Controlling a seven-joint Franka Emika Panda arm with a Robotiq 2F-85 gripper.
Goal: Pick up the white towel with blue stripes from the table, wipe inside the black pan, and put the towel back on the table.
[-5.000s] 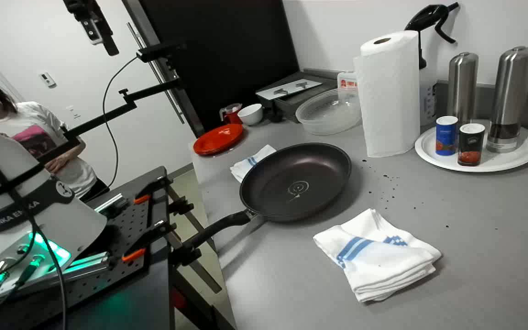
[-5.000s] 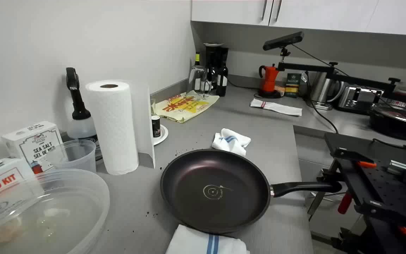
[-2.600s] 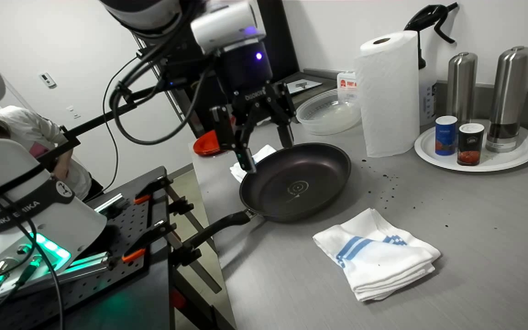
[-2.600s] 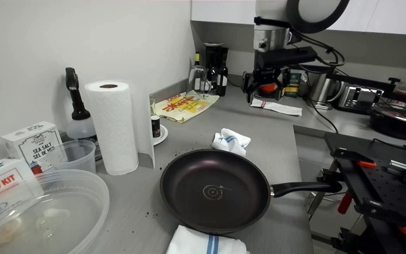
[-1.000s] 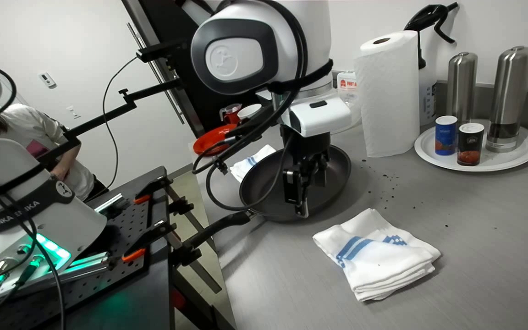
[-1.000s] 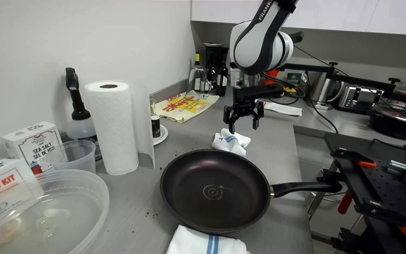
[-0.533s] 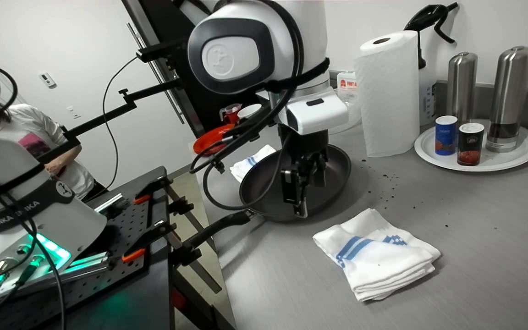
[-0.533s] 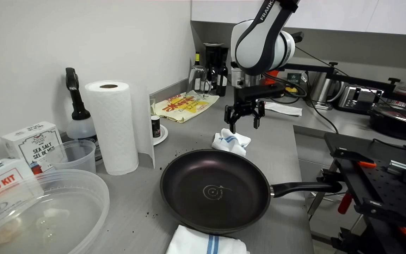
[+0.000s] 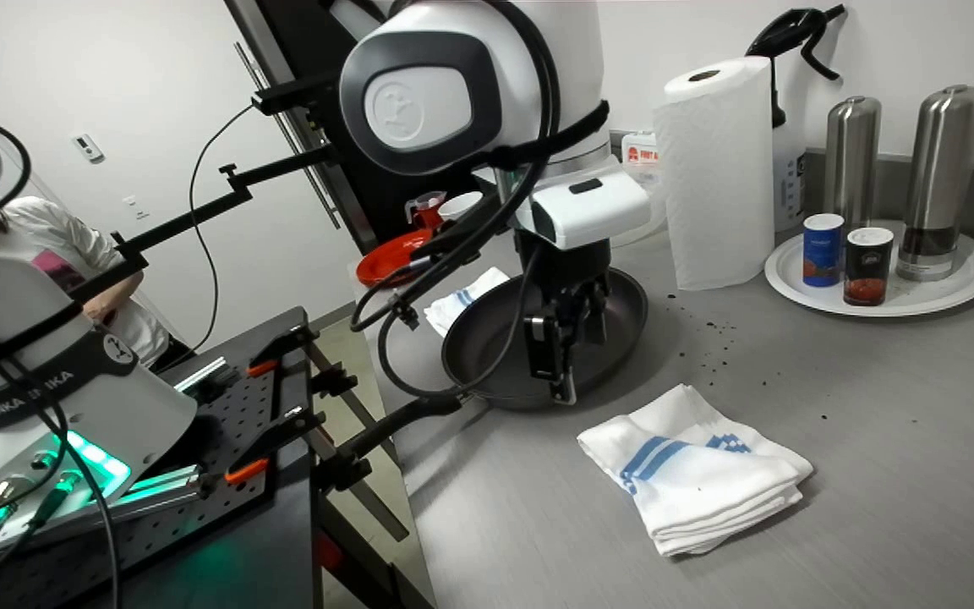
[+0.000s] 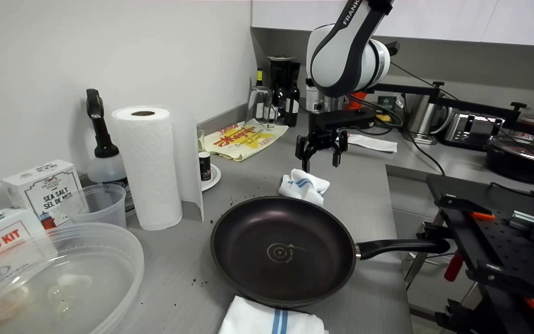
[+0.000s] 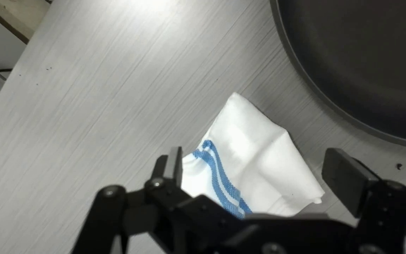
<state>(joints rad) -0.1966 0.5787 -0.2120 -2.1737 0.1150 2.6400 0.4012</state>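
A folded white towel with blue stripes [image 9: 698, 482] lies on the grey counter beside the black pan [image 10: 281, 273]; the towel also shows behind the pan in an exterior view [image 10: 303, 186]. My gripper [image 10: 321, 163] is open and empty above this towel, pointing down. In the wrist view my gripper [image 11: 255, 158] has its jaws wide apart, with the towel [image 11: 259, 151] below and between them and the pan [image 11: 365, 63] at upper right. Part of the towel is hidden behind the gripper body there. A second blue-striped white towel [image 10: 271, 320] lies on the pan's opposite side.
The pan handle [image 10: 401, 246] reaches over the counter edge. A paper towel roll [image 9: 715, 178] stands near the wall. A white plate [image 9: 884, 296] holds shakers and steel mills. A clear plastic tub [image 10: 128, 287] and red plates [image 9: 390, 258] are further along. Dark crumbs [image 9: 711, 347] lie by the pan.
My arm has come down and swung over the pan to above the folded towel. In the last second the gripper has barely moved. Towels and pan have not moved.
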